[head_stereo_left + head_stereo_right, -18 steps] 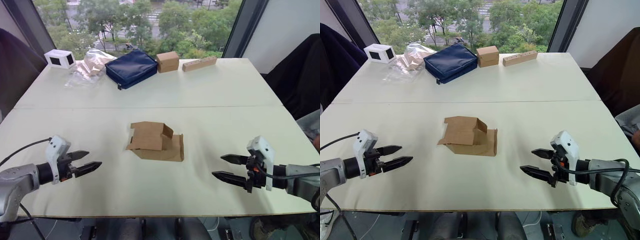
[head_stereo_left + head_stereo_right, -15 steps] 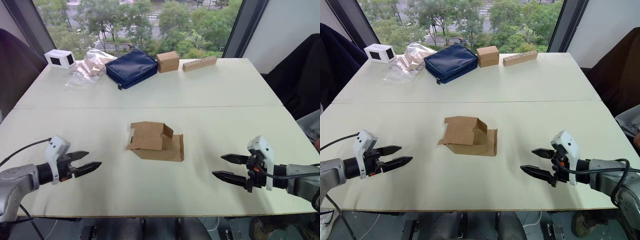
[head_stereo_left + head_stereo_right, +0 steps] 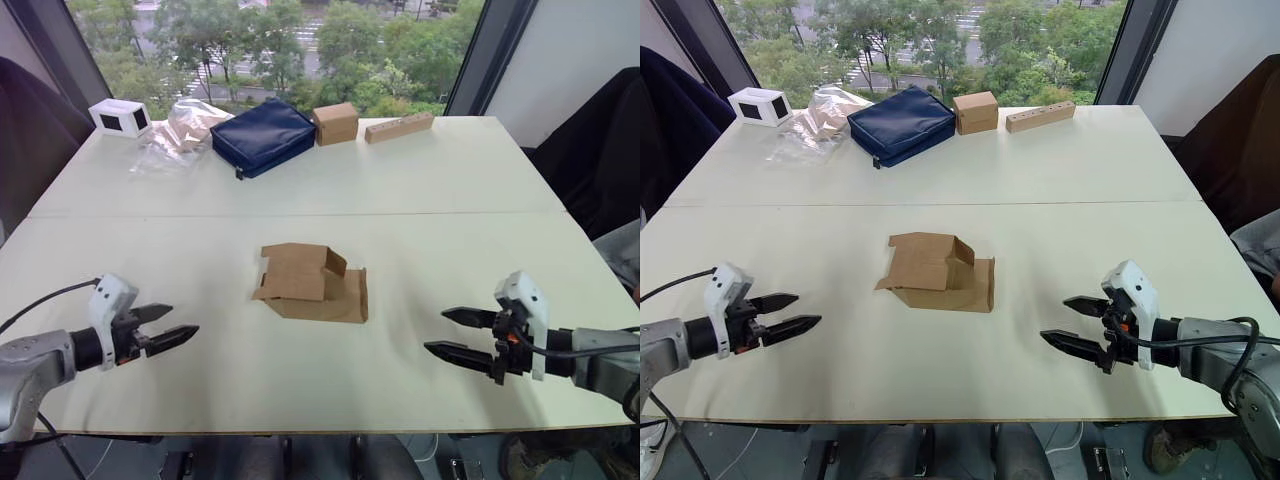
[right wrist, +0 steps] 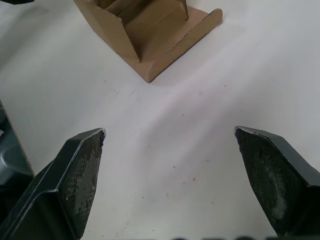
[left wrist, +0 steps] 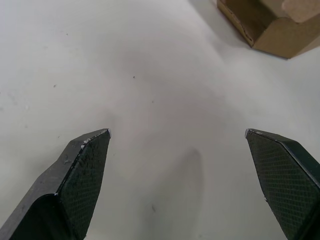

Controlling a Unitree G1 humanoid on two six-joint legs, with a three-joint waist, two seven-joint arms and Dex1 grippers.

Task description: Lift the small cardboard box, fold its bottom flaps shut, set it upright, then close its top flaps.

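Observation:
The small cardboard box (image 3: 312, 283) lies on its side in the middle of the white table (image 3: 430, 200), flaps splayed open; it also appears in the right wrist view as the small cardboard box (image 4: 145, 30) and at a corner of the left wrist view (image 5: 270, 22). My left gripper (image 3: 172, 329) hovers open near the table's front left, well clear of the box. Over at the front right, my right gripper (image 3: 444, 332) stands open too, pointing toward the box with a gap of bare table between. Nothing is held by either one.
At the table's far edge sit a white device (image 3: 120, 117), a crumpled clear plastic bag (image 3: 180, 130), a navy pouch (image 3: 262, 135), a blockier cardboard cube (image 3: 335, 123) and a long tan block (image 3: 399, 127). Dark chairs flank both sides.
My left gripper has drifted slightly back toward the front left edge. The box and my right gripper have stayed put.

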